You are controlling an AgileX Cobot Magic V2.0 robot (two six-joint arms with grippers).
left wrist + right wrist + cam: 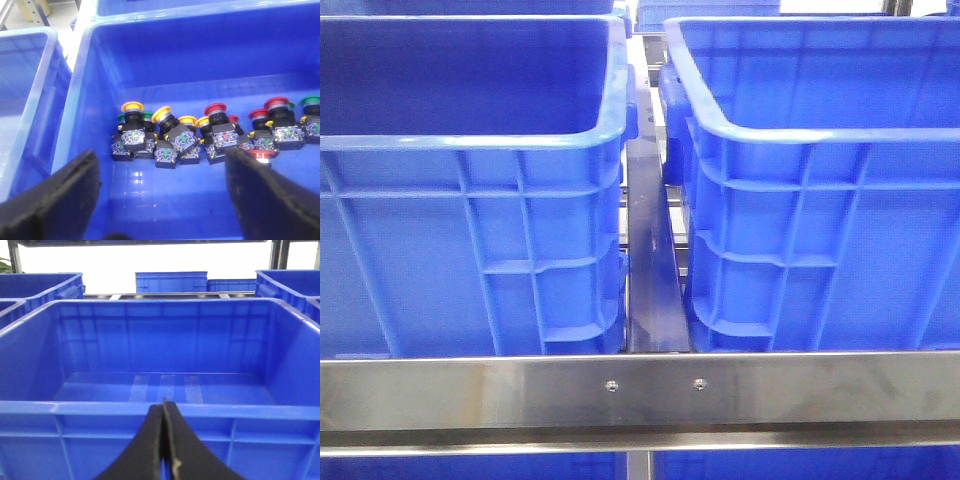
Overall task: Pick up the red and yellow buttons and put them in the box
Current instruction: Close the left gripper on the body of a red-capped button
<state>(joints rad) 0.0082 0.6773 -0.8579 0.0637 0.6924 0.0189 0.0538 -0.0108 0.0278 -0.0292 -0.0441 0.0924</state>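
Observation:
In the left wrist view, a row of push buttons lies on the floor of a blue bin (150,55). Among them are yellow-capped buttons (132,106) (162,113) and red-capped buttons (215,108) (276,102). My left gripper (161,162) hangs open just above and short of the row, with nothing between its fingers. My right gripper (164,407) is shut and holds nothing; its tip is level with the near rim of an empty blue box (75,407). Neither gripper shows in the front view.
Green-capped buttons (311,100) lie mixed in the row. In the front view two tall blue bins (470,140) (800,130) stand side by side behind a steel rail (640,390), with a narrow gap between them. More blue bins (171,281) stand behind the box.

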